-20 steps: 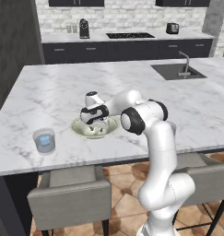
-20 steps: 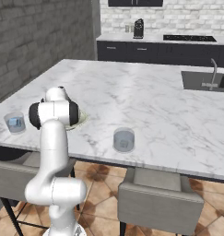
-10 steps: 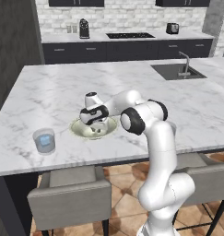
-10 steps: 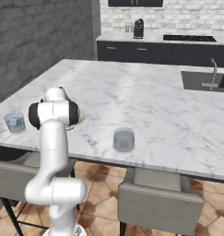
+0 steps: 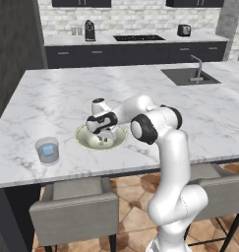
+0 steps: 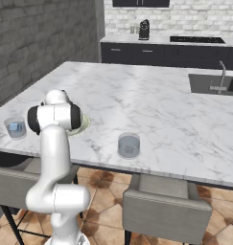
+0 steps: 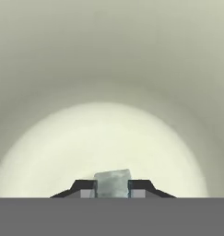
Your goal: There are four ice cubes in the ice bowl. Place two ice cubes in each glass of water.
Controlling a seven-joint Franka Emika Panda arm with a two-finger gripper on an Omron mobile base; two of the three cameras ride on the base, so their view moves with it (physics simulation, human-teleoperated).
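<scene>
The yellow-green ice bowl [image 5: 83, 136] sits on the marble island near its front edge; its rim [image 6: 84, 123] peeks out beside the arm. My gripper [image 5: 105, 140] reaches down into the bowl. In the hand view the whitish inside of the bowl [image 7: 109, 92] lies close ahead, and my gripper [image 7: 112, 188] is shut on a pale ice cube [image 7: 113, 181] that touches both fingertips [image 7: 86, 186]. One glass of water [image 5: 47, 150] stands left of the bowl with a blue cube in it, also seen as the glass [image 6: 15, 128]. The other glass [image 6: 129, 145] stands to the right.
A sink with a faucet [image 5: 195, 74] is set into the island's far right. Grey stools [image 5: 74, 209] stand under the front edge. The back counter holds a coffee machine [image 5: 89, 30] and a toaster [image 5: 183, 30].
</scene>
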